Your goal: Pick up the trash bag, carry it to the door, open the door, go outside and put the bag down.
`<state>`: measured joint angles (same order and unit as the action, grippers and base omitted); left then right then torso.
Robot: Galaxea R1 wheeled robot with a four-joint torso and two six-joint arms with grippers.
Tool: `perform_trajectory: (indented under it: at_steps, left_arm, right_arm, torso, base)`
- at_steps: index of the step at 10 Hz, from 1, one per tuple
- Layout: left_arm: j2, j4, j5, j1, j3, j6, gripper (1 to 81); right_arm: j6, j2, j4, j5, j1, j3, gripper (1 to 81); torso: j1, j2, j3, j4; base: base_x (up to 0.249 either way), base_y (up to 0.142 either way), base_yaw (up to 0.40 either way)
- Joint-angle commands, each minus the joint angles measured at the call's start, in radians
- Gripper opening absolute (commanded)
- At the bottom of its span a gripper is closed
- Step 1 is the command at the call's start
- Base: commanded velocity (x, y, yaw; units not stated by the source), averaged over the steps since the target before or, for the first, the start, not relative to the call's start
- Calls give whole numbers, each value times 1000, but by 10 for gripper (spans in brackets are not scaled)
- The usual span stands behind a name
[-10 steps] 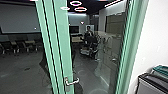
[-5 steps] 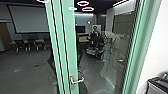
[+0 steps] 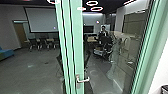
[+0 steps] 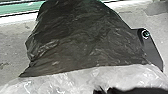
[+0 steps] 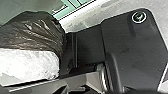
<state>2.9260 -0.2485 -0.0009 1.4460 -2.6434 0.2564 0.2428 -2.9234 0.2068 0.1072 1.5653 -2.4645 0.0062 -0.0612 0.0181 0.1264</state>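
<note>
Looks like thin plastic in the dark trash bag (image 4: 85, 37), creased all over, glossy along its folds. Shines clear and crinkled in the pale plastic film (image 4: 87, 77) against it. Gleams like smooth metal at the door handle (image 3: 83, 80). Appears smooth on the green door frame (image 3: 76, 45), slick and reflective across the glass pane (image 3: 120, 75). Turns matt and rough on the grey ground (image 4: 12, 47).

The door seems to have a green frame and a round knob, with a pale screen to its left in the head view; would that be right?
Not quite: the handle is a lever, not a round knob, as the head view shows. The door does have a green frame, with the pale screen to its left.
</note>
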Motion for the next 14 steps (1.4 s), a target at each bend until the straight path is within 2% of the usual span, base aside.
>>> perform_trajectory:
  at_steps: [1,14]
  left_arm:
    - [-7,15,50,-69,-3,1,10]
    - [1,25,53,-71,-7,3,10]
  right_arm:
    - [-2,2,2,-40,-53,9,811]
    - [-3,-9,8,-40,-49,1,811]
  torso:
    - [0,0,0,0]
    - [0,0,0,0]
  base:
    - [0,0,226]
    - [0,0,187]
